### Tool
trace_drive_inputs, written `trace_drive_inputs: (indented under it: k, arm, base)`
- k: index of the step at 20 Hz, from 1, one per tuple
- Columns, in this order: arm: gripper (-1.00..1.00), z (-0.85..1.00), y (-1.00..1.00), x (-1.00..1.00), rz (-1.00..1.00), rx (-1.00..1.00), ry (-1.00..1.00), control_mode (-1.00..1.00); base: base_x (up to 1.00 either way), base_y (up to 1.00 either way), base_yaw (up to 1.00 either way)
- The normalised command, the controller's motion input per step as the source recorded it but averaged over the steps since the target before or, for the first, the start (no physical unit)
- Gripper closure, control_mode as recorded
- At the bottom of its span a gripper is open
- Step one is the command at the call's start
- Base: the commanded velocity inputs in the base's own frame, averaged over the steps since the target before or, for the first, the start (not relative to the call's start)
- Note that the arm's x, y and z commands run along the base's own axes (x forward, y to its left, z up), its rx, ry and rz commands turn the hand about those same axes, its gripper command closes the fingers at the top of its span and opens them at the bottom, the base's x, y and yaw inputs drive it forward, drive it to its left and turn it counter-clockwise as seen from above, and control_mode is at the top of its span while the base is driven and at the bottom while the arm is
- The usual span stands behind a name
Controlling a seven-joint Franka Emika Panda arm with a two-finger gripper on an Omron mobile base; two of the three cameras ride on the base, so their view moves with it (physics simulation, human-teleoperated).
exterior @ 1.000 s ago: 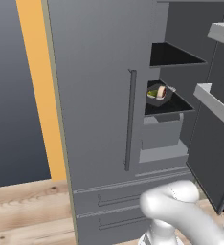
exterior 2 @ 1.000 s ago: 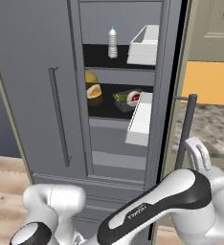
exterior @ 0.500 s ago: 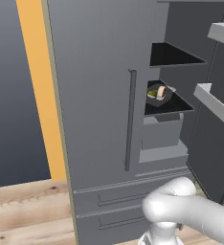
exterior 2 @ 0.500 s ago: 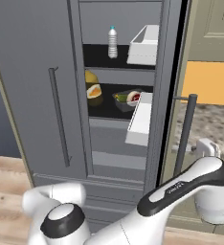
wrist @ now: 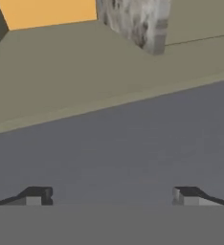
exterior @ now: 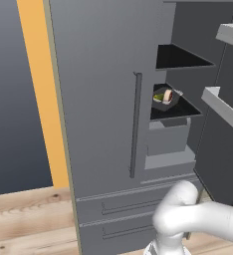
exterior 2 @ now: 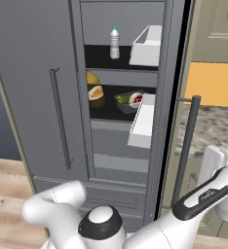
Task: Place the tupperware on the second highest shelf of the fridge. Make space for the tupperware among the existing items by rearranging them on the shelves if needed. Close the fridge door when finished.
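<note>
The fridge has its left door shut and its right door swung open. The tupperware, also seen as the tub, rests on a black shelf, one board below the shelf that carries the clear bottle. A yellow and orange piece lies left of the tub. My arm reaches right, behind the open door, past its bar handle. In the hand view my gripper is open, its fingertips wide apart and empty, facing a flat dark grey panel.
Pale grey door bins stick out from the open door's back face, close to the shelves. Two low drawers sit under the doors. Beige cabinets, an orange wall and a speckled counter lie beyond the door.
My arm has swung to the right and outward, behind the open door near its handle. The tub and the groceries on the shelves have not moved.
</note>
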Motion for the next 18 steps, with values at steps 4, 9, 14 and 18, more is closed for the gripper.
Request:
trace_drive_inputs:
  k: [4,9,14,18]
  arm:
    - [-1.0,-0.08,0.31,0.35,0.18,0.22,0.03,-1.0]
    - [-1.0,0.0,0.62,0.25,0.21,0.18,0.0,-1.0]
    - [-1.0,-0.01,1.0,0.0,0.33,0.02,0.0,-1.0]
    - [-1.0,0.0,1.0,0.0,0.34,0.0,0.0,-1.0]
  base:
    - [0.0,0.0,0.0]
    - [0.0,0.0,0.0]
    - [0.0,0.0,0.0]
    - [0.0,0.0,0.0]
